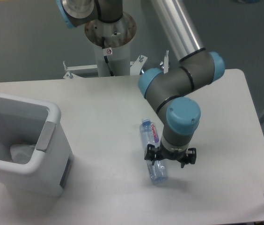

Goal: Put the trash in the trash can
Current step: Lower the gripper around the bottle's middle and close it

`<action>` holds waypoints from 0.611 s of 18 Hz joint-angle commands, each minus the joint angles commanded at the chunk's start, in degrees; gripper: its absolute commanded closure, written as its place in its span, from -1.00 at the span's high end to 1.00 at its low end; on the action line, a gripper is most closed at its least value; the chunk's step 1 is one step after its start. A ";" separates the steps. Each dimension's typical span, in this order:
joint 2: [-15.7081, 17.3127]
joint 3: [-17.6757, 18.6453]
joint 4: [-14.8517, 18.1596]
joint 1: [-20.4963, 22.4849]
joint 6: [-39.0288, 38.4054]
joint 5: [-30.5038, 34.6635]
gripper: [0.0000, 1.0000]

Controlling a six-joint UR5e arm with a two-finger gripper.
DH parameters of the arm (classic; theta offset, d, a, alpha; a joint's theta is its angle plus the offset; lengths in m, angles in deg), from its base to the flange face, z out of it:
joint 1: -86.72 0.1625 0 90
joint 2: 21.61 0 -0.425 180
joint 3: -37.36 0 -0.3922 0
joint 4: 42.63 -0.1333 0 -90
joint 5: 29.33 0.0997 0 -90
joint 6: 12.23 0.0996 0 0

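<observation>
Pincer [170, 158] spread, low over the bottle [153, 153] lying on the surface [104, 108], left finger above it, right finger off to its right. Step: grasp approach. Next: drop, close on bottle, carry left to the trash can [52, 154]; carton [22, 152] already inside.

A clear plastic bottle [153, 157] carries a blue cap and a pink-purple label. The large rectangular plastic bin [22, 145] is white with a grey panel on its side, and something white lies inside. The grey robot arm [179, 89] has light-blue joint caps; its black two-finger gripper [170, 158] contrasts with the white tabletop [104, 108].
</observation>
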 joint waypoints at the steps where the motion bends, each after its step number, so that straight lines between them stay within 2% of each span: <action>1: -0.44 -0.35 0.09 -0.26 -0.44 0.26 1.00; 5: -3.16 -2.46 0.18 -1.76 -2.99 3.33 1.00; 11: -5.01 -3.69 0.44 -2.29 -4.75 4.22 1.00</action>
